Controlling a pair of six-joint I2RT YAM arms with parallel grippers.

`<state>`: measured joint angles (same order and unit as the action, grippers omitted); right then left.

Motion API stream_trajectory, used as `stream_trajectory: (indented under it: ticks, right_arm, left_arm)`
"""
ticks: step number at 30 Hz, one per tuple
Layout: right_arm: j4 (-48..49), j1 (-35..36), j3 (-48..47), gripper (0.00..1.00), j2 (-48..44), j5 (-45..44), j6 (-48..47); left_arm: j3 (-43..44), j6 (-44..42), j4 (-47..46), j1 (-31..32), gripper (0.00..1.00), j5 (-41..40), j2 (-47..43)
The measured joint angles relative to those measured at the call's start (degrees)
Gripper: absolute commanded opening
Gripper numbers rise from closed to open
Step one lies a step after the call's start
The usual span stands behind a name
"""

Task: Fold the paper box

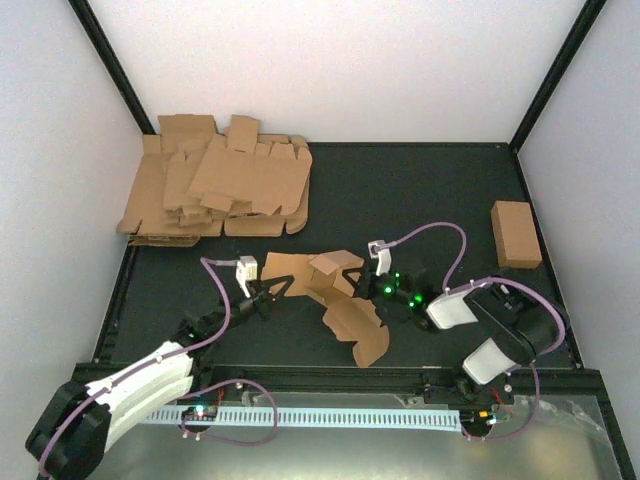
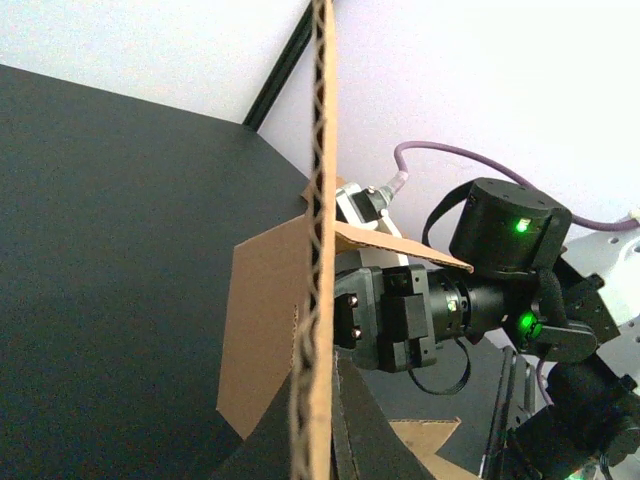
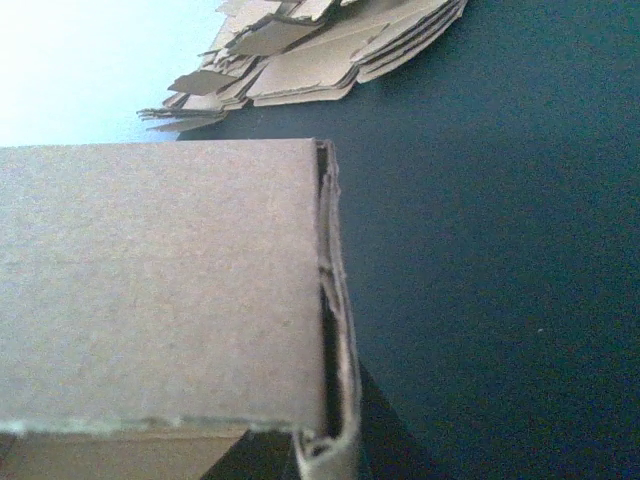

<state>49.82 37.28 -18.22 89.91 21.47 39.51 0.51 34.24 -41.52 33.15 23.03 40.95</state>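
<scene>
Paper box (image 3: pixel 160 290) blocks wrist views | left claw (image 1: pixel 266 295), right claw (image 1: pixel 358 276) seemingly clamp it, fingertips hidden

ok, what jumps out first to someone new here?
The half-folded paper box is held mid-table between the left end effector and right end effector, both shut on it. At far left lies a messy heap of flat blanks; a closed carton sits alone at right.

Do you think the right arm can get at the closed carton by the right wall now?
Probably not yet: the right gripper is shut on the paper box, which the left gripper also grips. Nothing lies between it and the closed carton, though.
</scene>
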Motion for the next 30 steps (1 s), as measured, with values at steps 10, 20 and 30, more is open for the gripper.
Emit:
stream_trajectory:
  ticks: [10, 20, 30]
  right_arm:
    - [0.0, 0.8, 1.1, 0.18, -7.5, -5.6, 0.0]
    - [1.7, 2.5, 0.9, 0.35, -7.7, -6.1, 0.3]
    - [3.5, 2.5, 1.7, 0.3, -17.0, -6.4, 1.8]
  left_arm:
    - [0.0, 2.2, -2.7, 0.3, 0.02, 2.4, -1.2]
    - [0.0, 4.0, -3.5, 0.7, 0.02, 2.8, -3.5]
    - [0.0, 8.3, -8.6, 0.7, 0.01, 2.8, -5.5]
